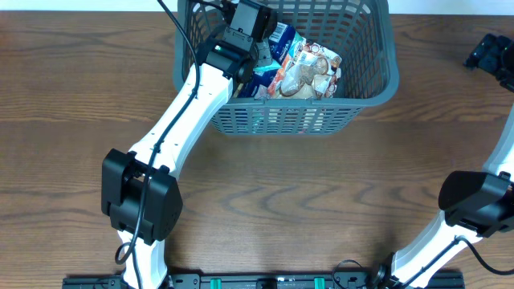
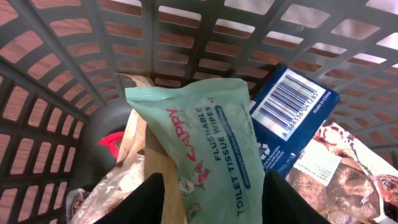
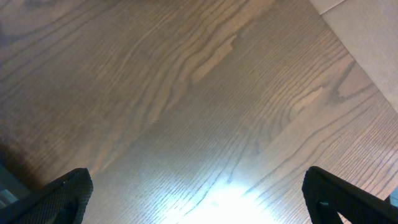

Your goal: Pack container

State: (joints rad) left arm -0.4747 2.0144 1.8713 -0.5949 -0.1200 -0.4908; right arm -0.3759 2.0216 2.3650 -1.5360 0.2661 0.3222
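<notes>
Two arms, one busy.

Overhead: large dark grey-blue slotted plastic basket sits far centre on brown wooden table. White left arm reaches in over near-left rim and hides its own fingers. Right gripper far right, well apart from basket.

Left wrist: left gripper part-way apart, straddling mint-green soft pack of toilet wipes atop pile. Navy barcode box just right of it. Grip looks loose. Risk, my guess: pack clings to finger on lift-out, or finger snags lattice wall.

Right wrist: jaws wide, nothing between, only bare wood below.
</notes>
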